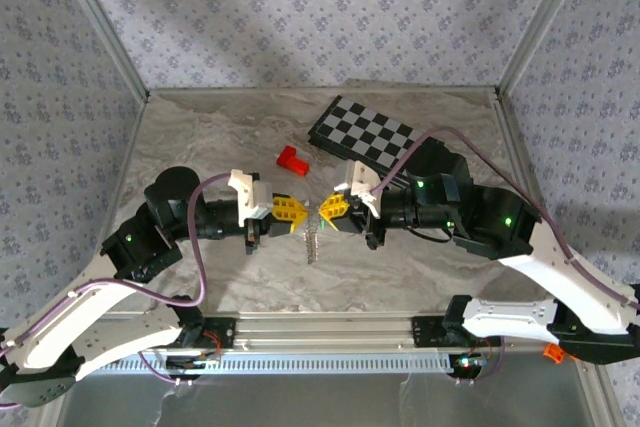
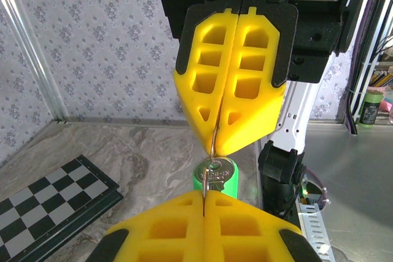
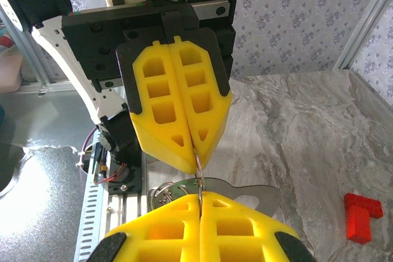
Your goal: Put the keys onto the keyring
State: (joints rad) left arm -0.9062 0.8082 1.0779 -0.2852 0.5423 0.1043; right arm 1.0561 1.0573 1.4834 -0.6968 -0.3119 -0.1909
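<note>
Both yellow-fingered grippers meet tip to tip above the middle of the table. My left gripper (image 1: 299, 217) (image 2: 204, 193) and my right gripper (image 1: 326, 210) (image 3: 200, 196) are each shut on the same thin wire ring of the keyring (image 2: 212, 145) (image 3: 199, 162). The rest of the keyring (image 1: 312, 244) hangs below them as a silvery beaded strand. The key (image 2: 228, 179), with a silver head and a bright green cover, dangles at the ring right past my left fingertips. A flat metal tag (image 3: 264, 193) and small loops (image 3: 157, 194) hang under the ring in the right wrist view.
A red block (image 1: 292, 160) (image 3: 359, 216) lies on the marble table (image 1: 200, 147) behind the grippers. A black-and-grey chessboard (image 1: 365, 132) (image 2: 43, 204) sits at the back, right of centre. Patterned walls close three sides; an aluminium rail (image 1: 330, 332) runs along the near edge.
</note>
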